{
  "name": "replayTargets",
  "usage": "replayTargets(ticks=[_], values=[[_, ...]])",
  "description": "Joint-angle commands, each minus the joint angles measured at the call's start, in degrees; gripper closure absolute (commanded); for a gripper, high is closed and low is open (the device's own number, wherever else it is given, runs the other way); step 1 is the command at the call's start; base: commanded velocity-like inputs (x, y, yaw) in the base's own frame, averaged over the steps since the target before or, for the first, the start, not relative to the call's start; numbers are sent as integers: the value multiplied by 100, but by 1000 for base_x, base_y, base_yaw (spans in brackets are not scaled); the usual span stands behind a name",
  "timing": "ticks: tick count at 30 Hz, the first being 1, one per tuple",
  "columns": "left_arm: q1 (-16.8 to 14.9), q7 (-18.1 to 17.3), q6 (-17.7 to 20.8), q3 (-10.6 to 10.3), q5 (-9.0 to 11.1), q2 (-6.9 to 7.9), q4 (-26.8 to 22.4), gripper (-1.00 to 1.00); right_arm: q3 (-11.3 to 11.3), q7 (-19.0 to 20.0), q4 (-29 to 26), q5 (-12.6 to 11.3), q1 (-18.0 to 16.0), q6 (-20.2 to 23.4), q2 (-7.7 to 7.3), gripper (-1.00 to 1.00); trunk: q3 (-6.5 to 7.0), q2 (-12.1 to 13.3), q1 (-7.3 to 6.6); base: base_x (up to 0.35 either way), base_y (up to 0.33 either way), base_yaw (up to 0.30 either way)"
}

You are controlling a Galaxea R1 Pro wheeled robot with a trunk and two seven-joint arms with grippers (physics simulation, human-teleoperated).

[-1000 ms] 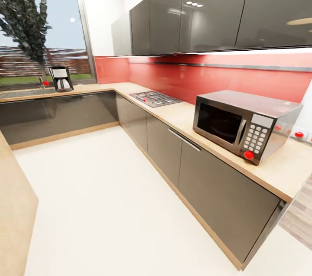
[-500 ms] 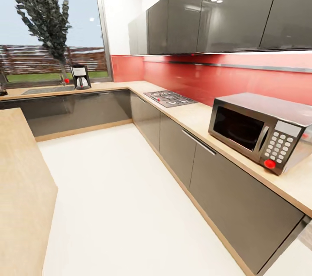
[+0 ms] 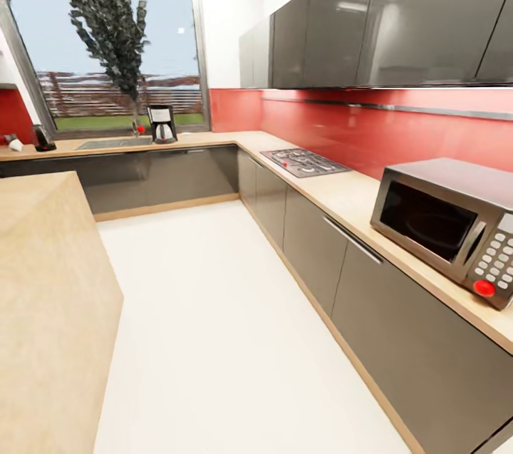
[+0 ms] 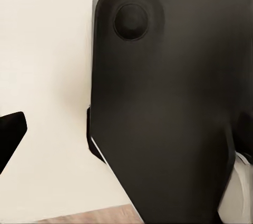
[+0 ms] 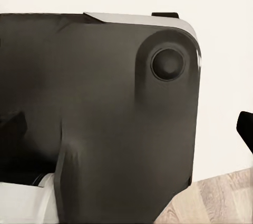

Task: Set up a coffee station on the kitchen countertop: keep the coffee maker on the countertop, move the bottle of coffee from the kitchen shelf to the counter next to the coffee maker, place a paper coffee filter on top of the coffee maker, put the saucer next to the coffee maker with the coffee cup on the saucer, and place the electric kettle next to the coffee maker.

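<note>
Along the far wall, under the big window (image 3: 107,48), the kitchen countertop (image 3: 214,142) runs from the left edge of the head view to a corner, then turns and comes toward the camera down the right side; the coffee maker (image 3: 162,124) stands upright on that far stretch, just beside the steel sink (image 3: 114,143) and in front of the window; its dark body, pale front and glass carafe can be made out, though it is small at this range; farther left on the same stretch sit a dark rounded thing (image 3: 43,137), which may be the electric kettle, and a small white object (image 3: 14,145), too small to identify; on the right-hand run of the worktop a gas hob (image 3: 303,162) is set into the surface, and nearer the camera a silver microwave (image 3: 449,222) rests on it, its keypad and red button facing the aisle; grey cabinet fronts (image 3: 313,247) line the space below, dark glossy wall cupboards (image 3: 399,12) hang above a red backsplash (image 3: 370,130); a white floor (image 3: 214,311) fills the aisle, and a light wood surface (image 3: 43,297) occupies the near left; both wrist views show dark rounded robot housing against a pale background, with a strip of wood-grain at one edge; whether the left or right gripper is released or clenched cannot be told from these pictures.
</note>
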Motion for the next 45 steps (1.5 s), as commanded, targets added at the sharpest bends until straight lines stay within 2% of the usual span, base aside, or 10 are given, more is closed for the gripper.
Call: replayTargets(ticks=[1, 22, 45], values=[[-1, 0, -14, 53, 4, -4, -1, -100, 0, -2, 2, 2, -2, -17, 0, -100, 8, 38, -23, 0, 0, 227], [0, -8, -24, 72, 3, -14, -1, -100, 0, -7, 2, -1, -2, -23, 0, -100, 290, 881, -484, 0, 0, 235], [0, -8, -24, 72, 3, -14, -1, -100, -26, -8, -7, -22, -2, -18, -8, -100, 751, 1803, -989, 0, 0, 257]])
